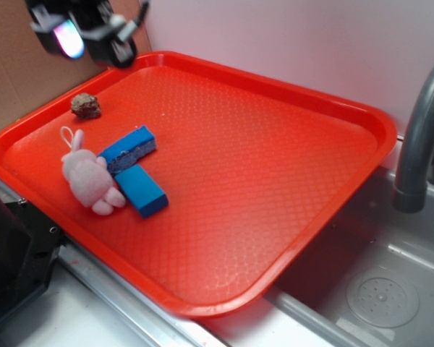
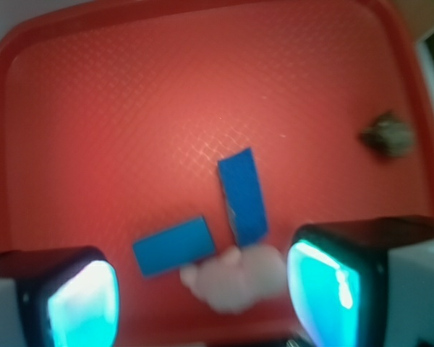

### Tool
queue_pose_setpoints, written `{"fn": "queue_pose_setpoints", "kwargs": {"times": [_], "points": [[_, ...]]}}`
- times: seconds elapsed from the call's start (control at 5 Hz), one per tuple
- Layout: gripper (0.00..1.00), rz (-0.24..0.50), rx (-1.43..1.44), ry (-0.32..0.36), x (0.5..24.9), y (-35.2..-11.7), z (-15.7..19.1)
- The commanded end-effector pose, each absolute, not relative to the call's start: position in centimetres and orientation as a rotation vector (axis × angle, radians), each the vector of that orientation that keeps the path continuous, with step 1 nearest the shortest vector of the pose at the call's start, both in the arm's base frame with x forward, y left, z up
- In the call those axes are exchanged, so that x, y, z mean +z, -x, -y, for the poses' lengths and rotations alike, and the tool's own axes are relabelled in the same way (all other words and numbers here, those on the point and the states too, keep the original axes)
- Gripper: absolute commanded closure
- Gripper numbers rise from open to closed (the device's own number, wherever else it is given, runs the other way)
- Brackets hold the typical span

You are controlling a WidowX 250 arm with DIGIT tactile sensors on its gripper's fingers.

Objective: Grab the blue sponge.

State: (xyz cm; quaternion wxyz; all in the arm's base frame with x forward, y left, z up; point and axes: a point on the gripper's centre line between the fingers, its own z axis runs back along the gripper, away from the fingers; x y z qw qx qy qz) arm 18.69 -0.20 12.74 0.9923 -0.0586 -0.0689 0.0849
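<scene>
Below open gripper (image 2: 202, 296), blue sponge (image 1: 129, 150), apart

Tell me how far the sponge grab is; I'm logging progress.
Nothing is done yet: the blue sponge lies on the red tray beside the pink plush. The open gripper hovers above the tray's far corner. Descending, closing and lifting remain.

Red tray (image 1: 289, 144) bearing blue sponge (image 1: 129, 149), blue block (image 1: 142, 191), pink plush (image 1: 89, 179), brown lump (image 1: 85, 106).
</scene>
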Motion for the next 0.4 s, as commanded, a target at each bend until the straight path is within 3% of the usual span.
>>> {"fn": "queue_pose_setpoints", "kwargs": {"times": [0.0,0.2], "points": [[0.00,0.096,0.079,0.070,6.5,-20.8,0.1],[0.00,0.021,0.041,0.001,4.0,-21.2,0.3]]}}
